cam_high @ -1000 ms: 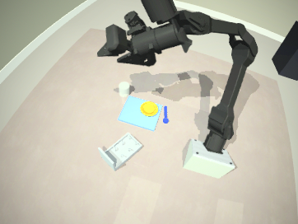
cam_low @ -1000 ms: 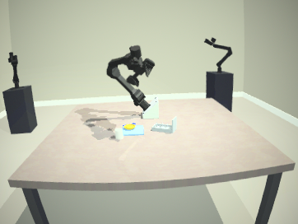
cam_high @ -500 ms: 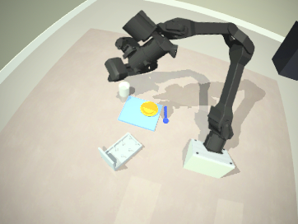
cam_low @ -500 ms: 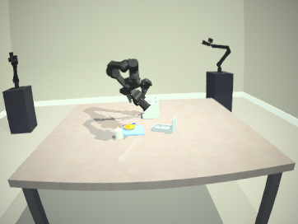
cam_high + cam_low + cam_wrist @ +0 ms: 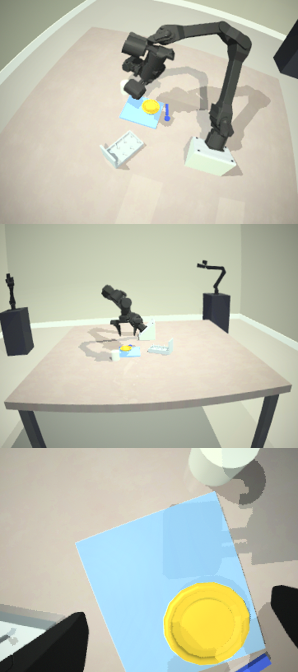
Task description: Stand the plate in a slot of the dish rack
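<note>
A yellow plate (image 5: 150, 106) (image 5: 126, 347) (image 5: 206, 623) lies flat on a light blue mat (image 5: 132, 113) (image 5: 133, 353) (image 5: 140, 571), near the mat's right end. The white dish rack (image 5: 122, 149) (image 5: 161, 347) stands on the table in front of the mat; only its corner (image 5: 13, 627) shows in the wrist view. My gripper (image 5: 132, 77) (image 5: 125, 328) (image 5: 178, 607) is open and empty. It hangs well above the mat, pointing down, with the plate showing between its fingers in the wrist view.
A white cup (image 5: 124, 86) (image 5: 115, 355) stands just off the mat's far corner. A blue spoon (image 5: 167, 112) lies beside the mat, next to the plate. The arm's white base (image 5: 210, 156) (image 5: 148, 332) stands to the right.
</note>
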`<state>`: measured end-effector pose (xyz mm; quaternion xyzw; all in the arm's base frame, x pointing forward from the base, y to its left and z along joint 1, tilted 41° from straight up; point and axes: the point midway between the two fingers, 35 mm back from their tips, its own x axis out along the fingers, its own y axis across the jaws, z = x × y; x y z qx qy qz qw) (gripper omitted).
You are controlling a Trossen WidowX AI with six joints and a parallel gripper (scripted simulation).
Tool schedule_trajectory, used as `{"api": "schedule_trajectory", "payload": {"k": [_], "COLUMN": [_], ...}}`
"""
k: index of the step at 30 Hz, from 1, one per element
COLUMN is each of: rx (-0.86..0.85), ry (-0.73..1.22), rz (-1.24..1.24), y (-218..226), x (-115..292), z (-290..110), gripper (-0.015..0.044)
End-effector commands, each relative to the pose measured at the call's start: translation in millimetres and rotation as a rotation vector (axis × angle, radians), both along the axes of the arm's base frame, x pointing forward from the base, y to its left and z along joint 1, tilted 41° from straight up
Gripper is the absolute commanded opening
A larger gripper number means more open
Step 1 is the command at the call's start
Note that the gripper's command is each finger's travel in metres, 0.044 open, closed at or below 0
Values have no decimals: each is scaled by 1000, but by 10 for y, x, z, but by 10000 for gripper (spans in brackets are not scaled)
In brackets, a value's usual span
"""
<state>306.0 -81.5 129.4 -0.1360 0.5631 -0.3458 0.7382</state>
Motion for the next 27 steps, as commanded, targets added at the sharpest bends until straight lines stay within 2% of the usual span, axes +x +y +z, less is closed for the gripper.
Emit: {"api": "schedule_trajectory", "payload": {"k": [1,6,27], "rx": [7,24,26], "ry": [167,314,319], "rz": [-10,-22,-23], "y": [-173,-310,-442], "x": [-248,-441,-464], "z": [-125,-204,-368], "gripper": [400,400,400]}}
